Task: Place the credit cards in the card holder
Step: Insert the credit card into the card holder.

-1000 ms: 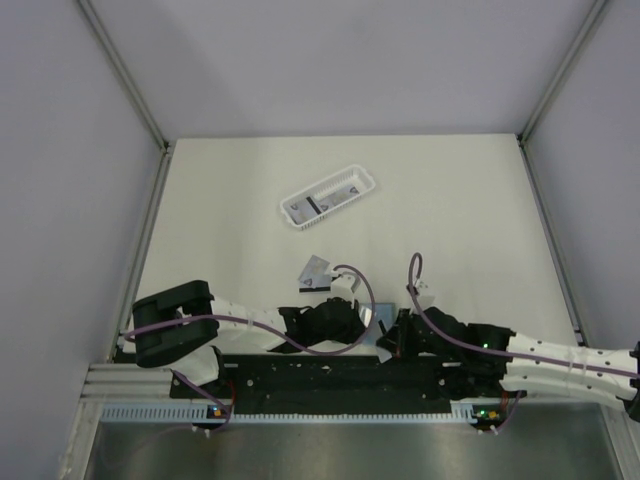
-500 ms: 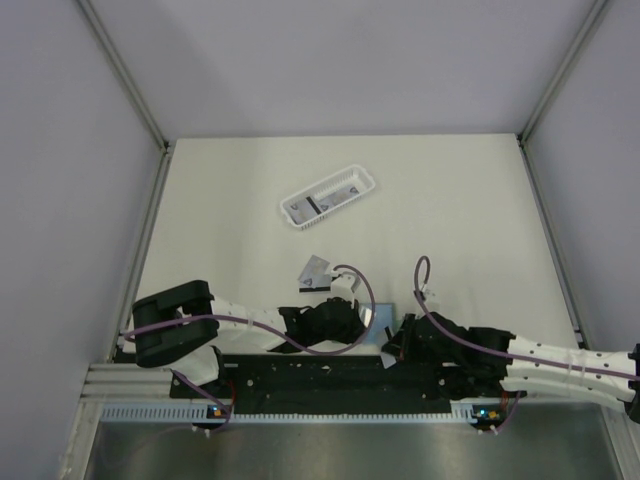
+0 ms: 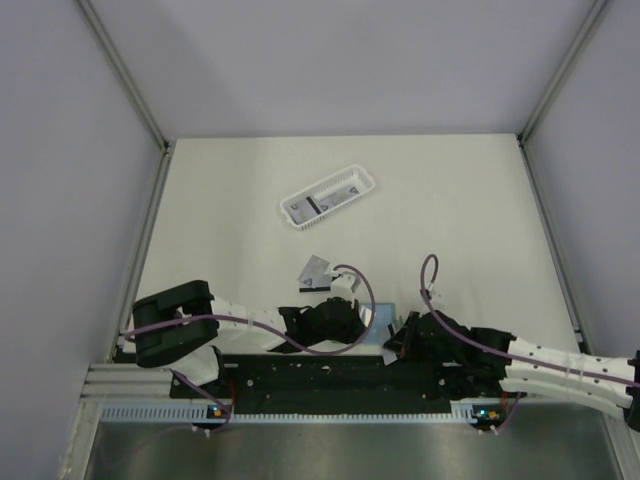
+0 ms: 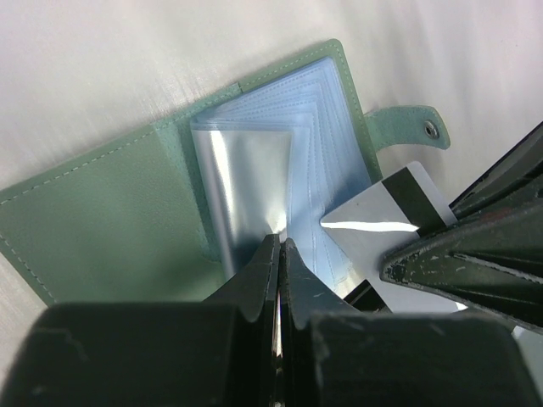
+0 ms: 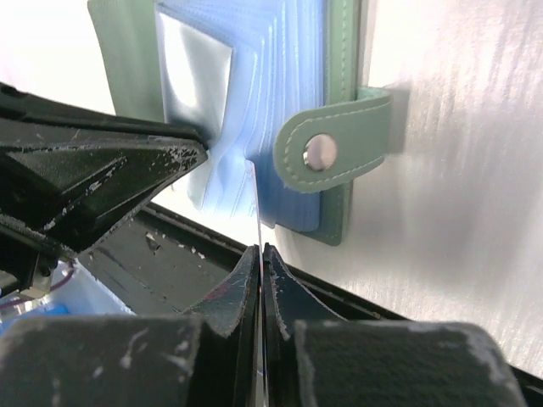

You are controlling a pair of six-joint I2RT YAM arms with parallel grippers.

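Observation:
The sage-green card holder [image 4: 102, 212] lies open at the table's near edge, its pale blue sleeves [image 4: 327, 127] fanned out. My left gripper [image 4: 280, 242] is shut on one clear sleeve, holding it up. My right gripper [image 5: 260, 248] is shut on a light-grey credit card [image 4: 382, 225] with a black stripe. In the right wrist view this card [image 5: 255, 203] shows edge-on, its tip over the sleeves, next to the snap tab [image 5: 320, 153]. From above, both grippers meet over the card holder [image 3: 380, 312]. Another credit card [image 3: 316, 270] lies on the table behind the left gripper.
A white slotted basket [image 3: 365, 180] stands further back at centre-left, with cards inside. A black rail [image 3: 330, 375] runs along the near edge right beside the holder. Grey walls close the table on three sides.
The right arm has drawn slightly right and toward the near edge, its cable loop shifting right. The left arm and the lifted sleeve have stayed put.

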